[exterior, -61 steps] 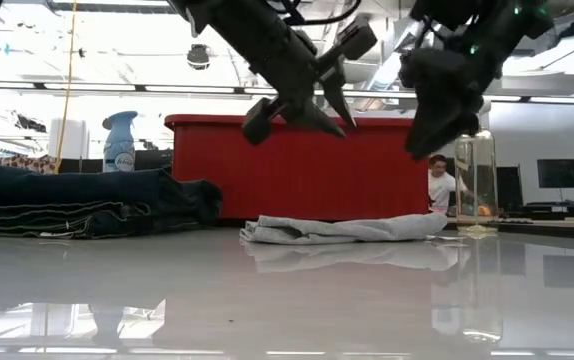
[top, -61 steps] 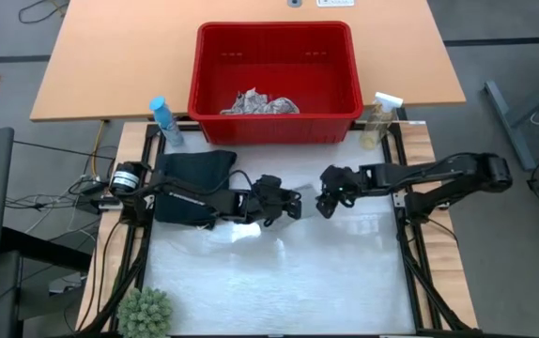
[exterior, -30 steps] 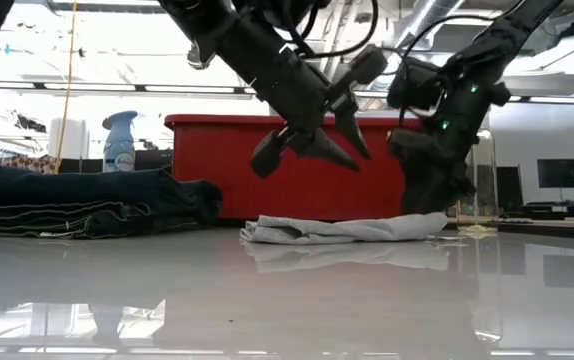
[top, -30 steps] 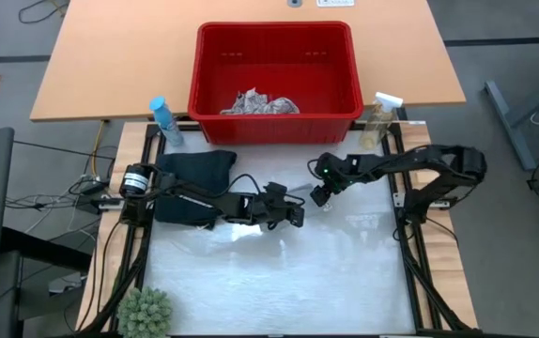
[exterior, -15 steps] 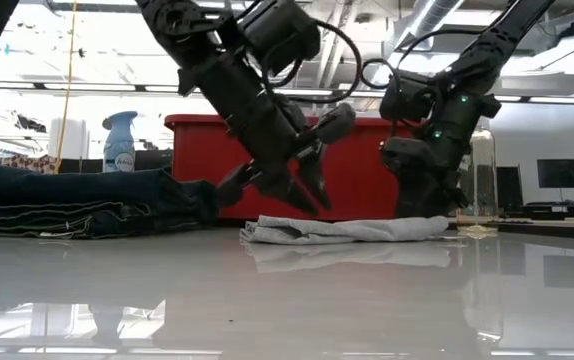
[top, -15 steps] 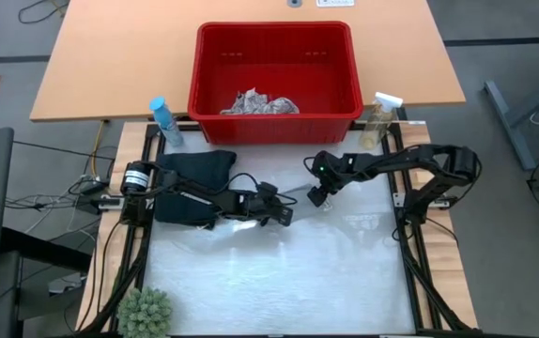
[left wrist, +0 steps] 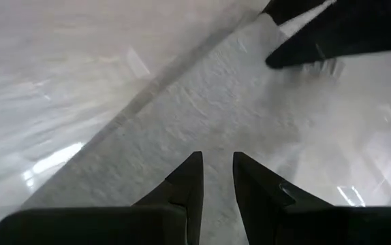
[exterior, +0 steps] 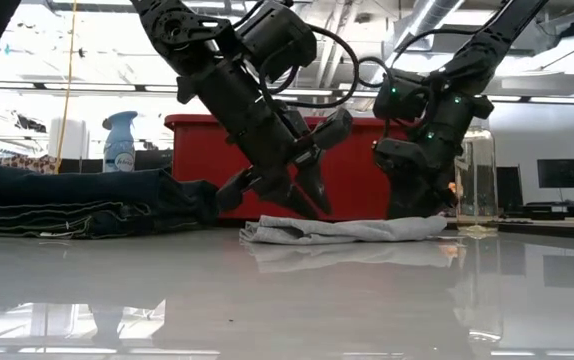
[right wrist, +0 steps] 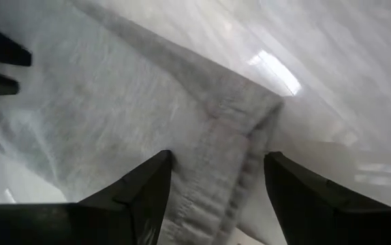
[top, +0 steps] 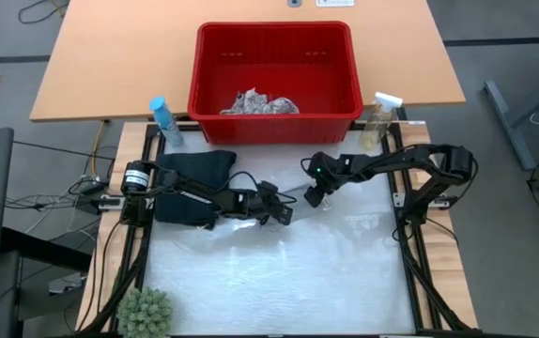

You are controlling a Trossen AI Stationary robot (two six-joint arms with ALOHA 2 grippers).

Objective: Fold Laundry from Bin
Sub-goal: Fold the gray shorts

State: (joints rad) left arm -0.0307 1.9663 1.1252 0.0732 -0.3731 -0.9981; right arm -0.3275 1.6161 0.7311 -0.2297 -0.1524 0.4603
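The small grey cloth (exterior: 342, 229) lies flat and folded on the white surface (top: 279, 282), near the middle of its far half, just in front of the red bin (top: 276, 70). The left gripper (exterior: 302, 195) hangs just above the cloth's left end, its jaws standing a narrow gap apart with nothing between them. The right gripper (right wrist: 216, 173) is down at the cloth's right end, its jaws spread wide on either side of the hemmed edge, which lies between them ungripped. The bin stands on the wooden table beyond the surface's far edge, with the white leaf-print cloth (top: 260, 102) crumpled inside it. The dark trousers (top: 190, 178) lie folded near the far left corner. A blue spray bottle (top: 163, 120) and a clear spray bottle (top: 379, 119) flank the bin's front corners.
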